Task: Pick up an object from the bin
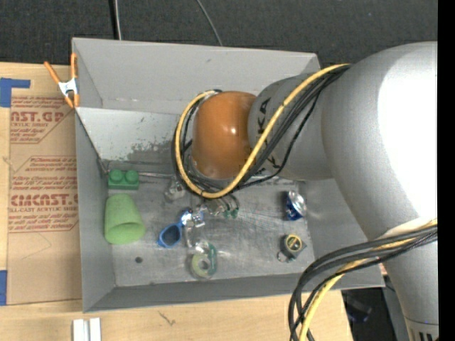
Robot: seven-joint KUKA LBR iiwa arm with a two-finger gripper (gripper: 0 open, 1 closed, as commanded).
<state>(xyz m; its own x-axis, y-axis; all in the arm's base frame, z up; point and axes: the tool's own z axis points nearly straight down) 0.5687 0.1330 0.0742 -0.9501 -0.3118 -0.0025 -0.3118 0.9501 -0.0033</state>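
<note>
Nearest the camera, a big grey arm [384,141] reaches in over the right edge of a grey metal bin [142,69]. Yellow and black cables [284,112] loop round an orange cover [220,137] at its wrist. Below that cover the claw [205,208] sits low over the middle of the bin floor. The cover hides most of it, so I cannot tell whether it is open or closed, or whether it holds anything.

Closest to it are a blue loop [169,236] just beside it toward the near left corner, a green bit [231,212] just to its right, and a clear bit [173,189] to its left. A clear ring [202,263] lies by the near edge. A green cup [122,219] lies on its side along the left edge, with a green brick [123,179] just behind it. A blue piece [293,204] and a round part [291,245] lie by the right edge, well apart from the claw.
</note>
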